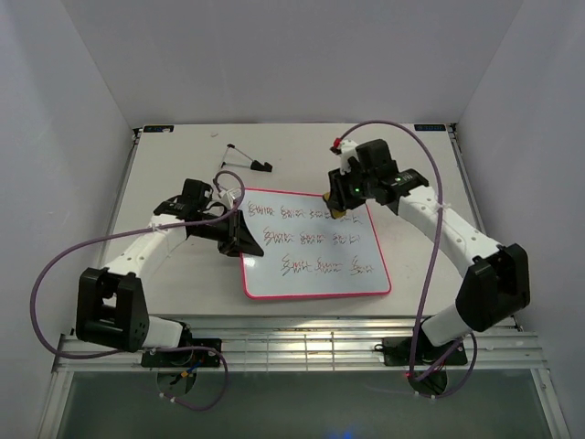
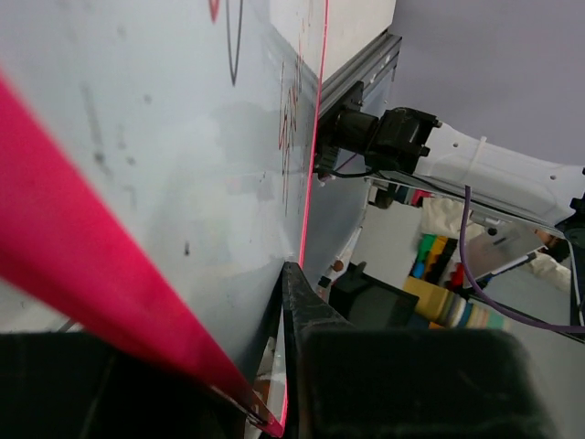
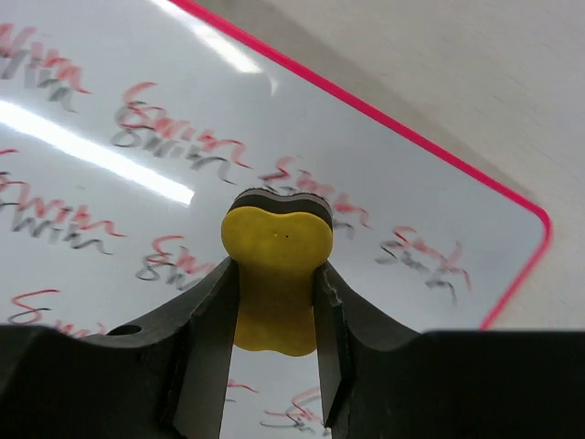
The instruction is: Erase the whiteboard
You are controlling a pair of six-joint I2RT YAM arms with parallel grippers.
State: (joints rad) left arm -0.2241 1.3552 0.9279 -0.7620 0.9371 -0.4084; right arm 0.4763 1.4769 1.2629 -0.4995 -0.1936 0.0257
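Note:
The whiteboard (image 1: 315, 274) lies on the table with a pink-red border and three rows of reddish handwriting. My left gripper (image 1: 239, 234) is at the board's left edge. In the left wrist view the board's surface (image 2: 164, 183) and pink border run between my left gripper's (image 2: 260, 375) fingers, which are shut on that edge. My right gripper (image 1: 344, 203) is over the board's top right part, shut on a yellow sponge eraser (image 3: 274, 247). The eraser's dark felt face points at the writing on the board (image 3: 411, 174), between my right gripper's (image 3: 275, 274) fingers.
A small black marker-like object (image 1: 260, 165) with a thin wire lies on the table behind the board. The white table (image 1: 183, 146) is walled by grey panels on three sides. An aluminium rail (image 1: 302, 352) runs along the near edge.

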